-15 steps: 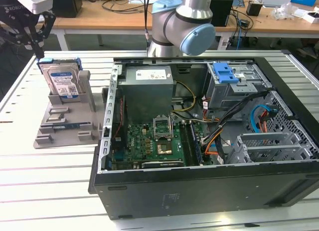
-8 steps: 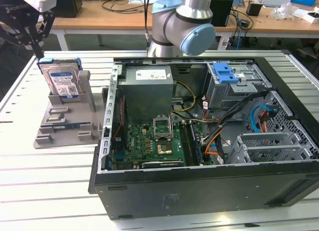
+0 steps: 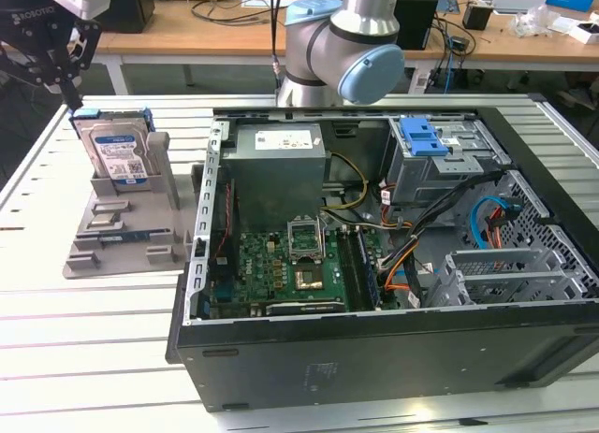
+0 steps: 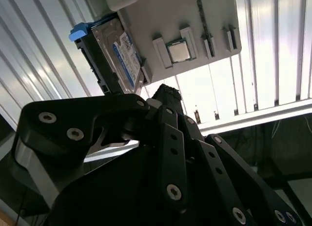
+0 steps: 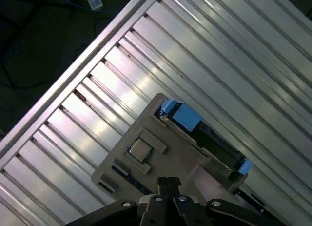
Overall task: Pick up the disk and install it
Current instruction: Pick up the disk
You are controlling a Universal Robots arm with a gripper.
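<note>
Exterior view: a slatted metal table w/ an open computer case lying on its side at centre and right. The grey robot arm rises behind the case. Farther back is a wooden desk w/ cables and boxes.

On the exterior view's left, right beside the case, sits a grey plastic holder. The disk stands upright on edge in a slot of this holder. It is silver w/ a white-and-blue label facing the camera and blue rails along its edges.

The black gripper hangs above the disk's top corner, on the exterior view's left. It is close to that corner, but whether it touches can't be judged from here.

In both wrist views the gripper has its fingertips pressed together, apparently w/ nothing between them. Both views also show the disk seated in the holder. A small square processor chip lies in a recess of the same holder.

Inside the case:
- a green motherboard on the floor
- a grey power-supply box w/ a white sticker toward the back
- a blue latch atop the drive cage on the exterior view's right
</note>
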